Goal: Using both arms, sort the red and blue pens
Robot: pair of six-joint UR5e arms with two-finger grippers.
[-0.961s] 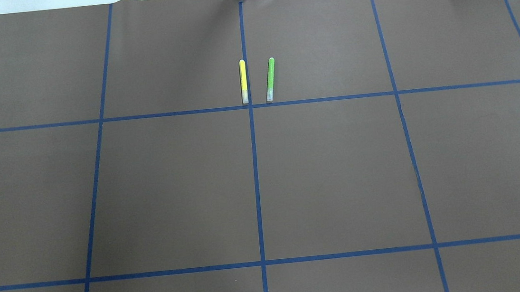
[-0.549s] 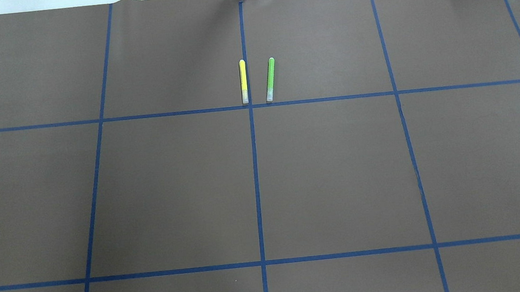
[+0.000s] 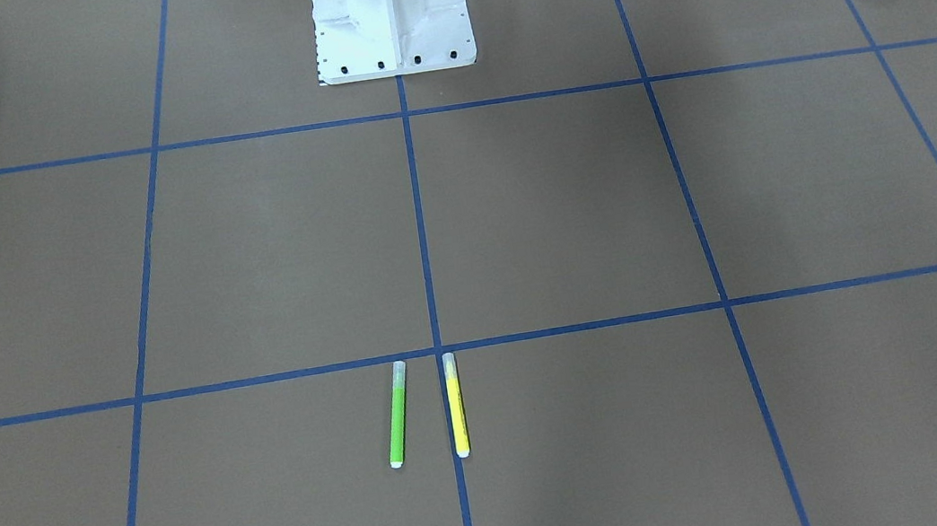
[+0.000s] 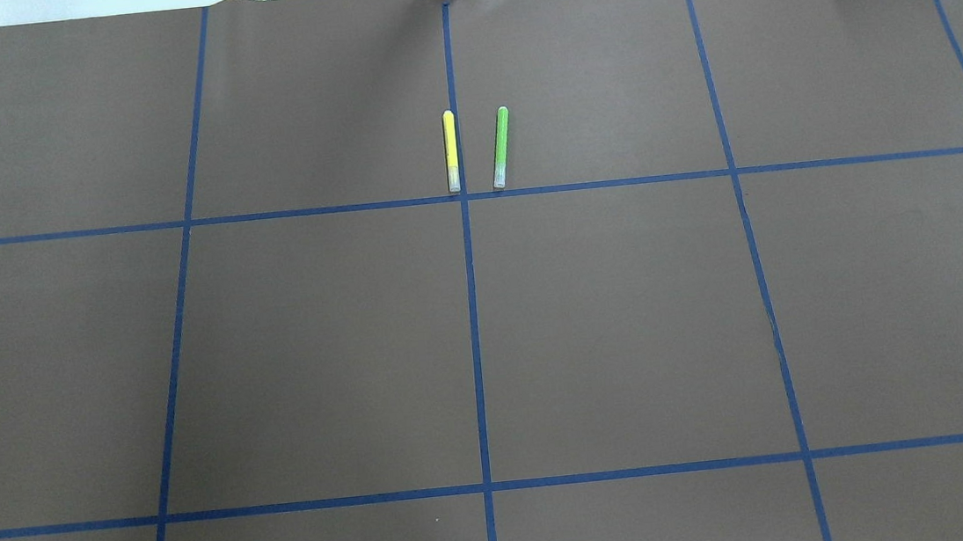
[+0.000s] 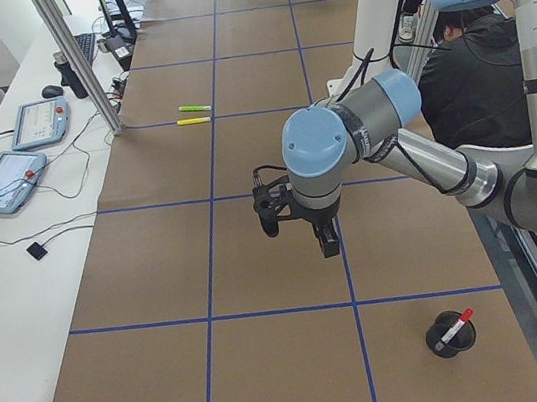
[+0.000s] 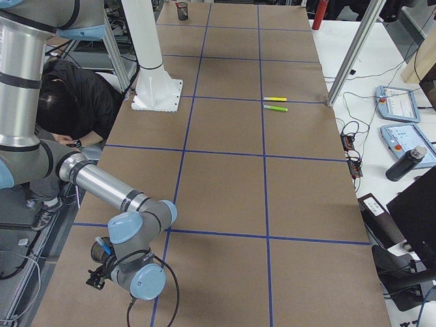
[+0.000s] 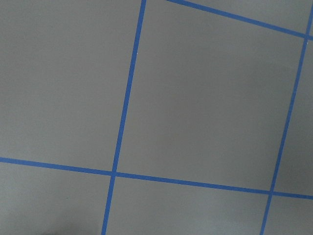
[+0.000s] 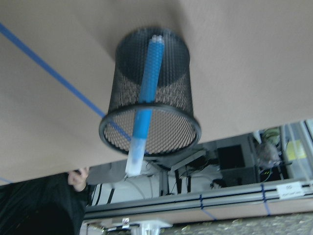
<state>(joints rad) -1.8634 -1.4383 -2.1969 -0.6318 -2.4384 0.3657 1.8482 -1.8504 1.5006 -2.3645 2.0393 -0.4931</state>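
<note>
- Left gripper [image 5: 325,239] hangs from a bent wrist on the near arm and points down over the table [image 5: 256,253]. I cannot tell whether its fingers are spread or pressed together.
- Red pen [image 5: 457,325] stands in the left cup [image 5: 445,340], well away from those fingers, toward the robot-side corner.
- Right gripper [image 6: 95,278] sits low at the table's edge, arm folded. Its finger spread cannot be told either.
- Blue pen [image 8: 145,105] leans in the right cup [image 8: 168,105], just beside those fingers.
- Well apart from both grippers, 2 markers lie side by side without touching: yellow marker [image 4: 451,151] against the centre tape [image 4: 472,307] and green marker [image 4: 501,147].
- A person [image 5: 471,70] in black is behind the pedestal [image 3: 390,11].
</note>
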